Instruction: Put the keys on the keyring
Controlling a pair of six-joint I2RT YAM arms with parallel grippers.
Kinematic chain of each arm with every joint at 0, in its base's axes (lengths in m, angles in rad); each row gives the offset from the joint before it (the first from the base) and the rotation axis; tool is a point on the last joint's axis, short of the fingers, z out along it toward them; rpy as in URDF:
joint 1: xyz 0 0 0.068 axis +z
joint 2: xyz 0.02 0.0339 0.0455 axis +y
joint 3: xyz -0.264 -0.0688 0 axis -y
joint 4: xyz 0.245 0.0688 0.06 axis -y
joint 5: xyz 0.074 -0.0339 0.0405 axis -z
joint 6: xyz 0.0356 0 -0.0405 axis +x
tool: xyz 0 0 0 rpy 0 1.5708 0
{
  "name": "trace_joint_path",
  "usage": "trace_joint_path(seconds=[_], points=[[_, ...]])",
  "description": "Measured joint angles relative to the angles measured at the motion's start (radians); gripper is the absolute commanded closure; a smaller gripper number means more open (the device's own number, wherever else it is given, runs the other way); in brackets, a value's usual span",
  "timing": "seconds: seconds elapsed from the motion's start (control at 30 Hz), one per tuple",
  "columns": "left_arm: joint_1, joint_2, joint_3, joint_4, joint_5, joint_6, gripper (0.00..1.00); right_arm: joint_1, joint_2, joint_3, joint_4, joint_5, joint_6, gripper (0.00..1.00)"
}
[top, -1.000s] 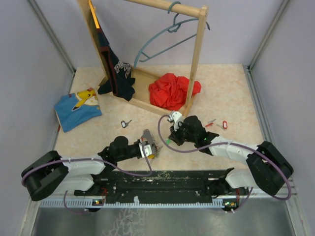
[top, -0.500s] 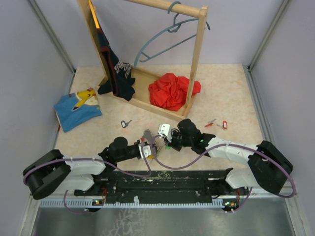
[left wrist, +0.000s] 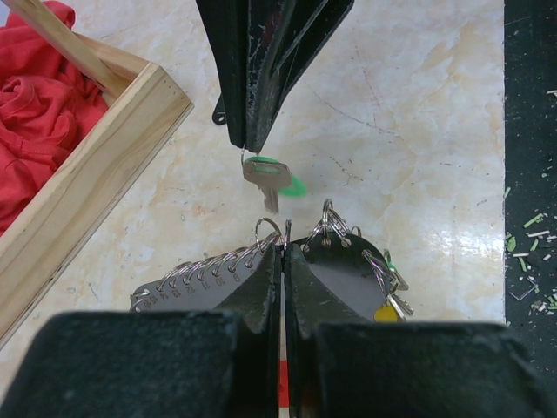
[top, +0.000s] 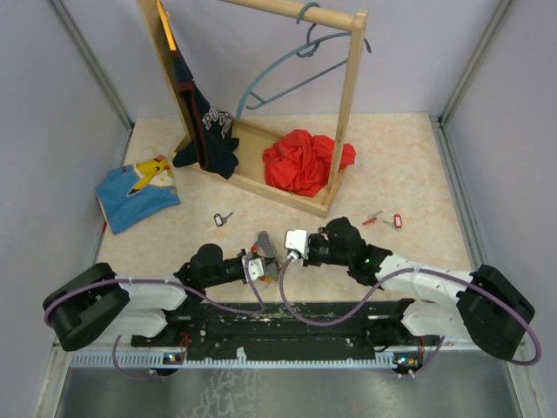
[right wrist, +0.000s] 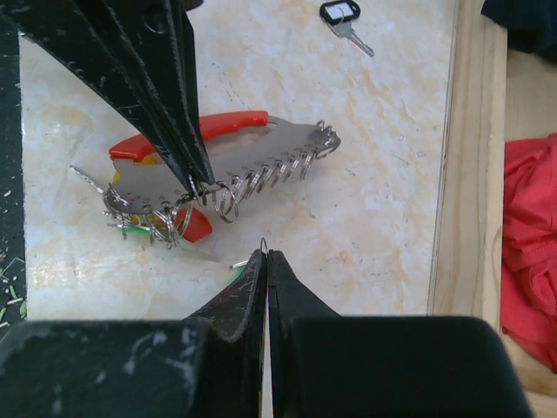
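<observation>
My left gripper (left wrist: pixel 283 248) is shut on the keyring (left wrist: pixel 200 277), a grey metal plate edged with several silver rings, held just above the table. In the right wrist view the keyring (right wrist: pixel 261 148) shows its red strap and small yellow, green and red tabs. My right gripper (right wrist: pixel 265 254) is shut on the small ring of a green-headed key (left wrist: pixel 265 174), which hangs just beyond the keyring's rings without touching them. In the top view both grippers, left (top: pixel 261 259) and right (top: pixel 285 252), meet near the table's front middle.
A black-tagged key (top: pixel 223 218) lies left of centre, and red-tagged keys (top: pixel 385 219) lie to the right. The wooden rack's base (top: pixel 287 196) holds a red cloth (top: pixel 305 161) just behind. A blue shirt (top: pixel 137 192) lies far left.
My right gripper has risen a little and turned with the green key, staying close to the keyring. My left gripper has stayed almost still.
</observation>
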Motion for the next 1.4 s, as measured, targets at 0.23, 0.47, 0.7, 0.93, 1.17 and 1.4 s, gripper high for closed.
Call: trace_joint_path(seconds=[0.23,0.47,0.7,0.93,1.17,1.4], points=[[0.002,0.019,0.000,0.016,0.016,-0.004,1.00,0.041,0.000,-0.038,0.046,-0.008,-0.058,1.00],[0.003,0.027,0.000,0.018,0.020,-0.003,1.00,0.069,0.000,-0.050,0.073,-0.009,-0.081,1.00],[0.003,0.027,0.000,0.017,0.020,0.000,1.00,0.074,0.014,-0.048,0.052,-0.012,-0.041,1.00],[0.003,0.027,0.000,0.016,0.020,0.003,1.00,0.074,-0.002,-0.082,0.097,-0.025,-0.044,1.00],[0.003,0.027,0.000,0.012,0.024,0.013,1.00,0.077,-0.001,-0.084,0.111,-0.024,-0.082,1.00],[0.003,0.027,0.000,0.001,0.028,0.021,1.00,0.093,0.006,-0.084,0.135,-0.015,-0.106,1.00]])
